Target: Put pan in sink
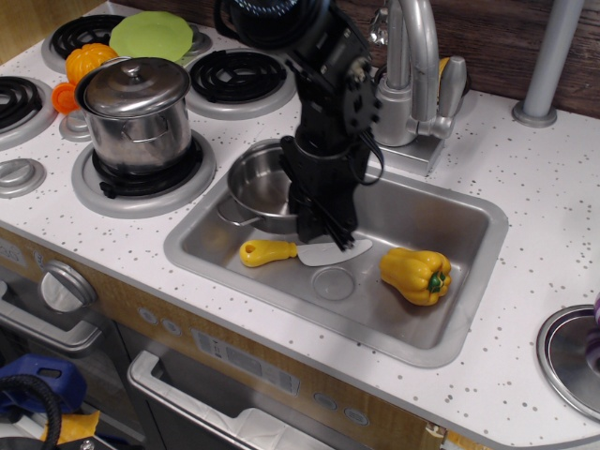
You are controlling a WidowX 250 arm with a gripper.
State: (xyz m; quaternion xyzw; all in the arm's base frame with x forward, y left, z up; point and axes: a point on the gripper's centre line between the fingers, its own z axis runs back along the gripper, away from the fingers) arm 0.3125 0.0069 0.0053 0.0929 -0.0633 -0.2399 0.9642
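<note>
The small steel pan (258, 183) is held up over the back left corner of the grey sink (450, 225), its left rim over the sink's edge. My black gripper (323, 230) reaches down over the sink at the pan's right rim, which it hides. It appears shut on that rim. Its fingertips end above the blade of a toy knife (272, 253) on the sink floor.
A yellow toy pepper (415, 275) lies in the sink at the right, by the round drain (334, 282). A lidded steel pot (138, 112) stands on the burner to the left. The faucet (412, 75) rises behind the sink.
</note>
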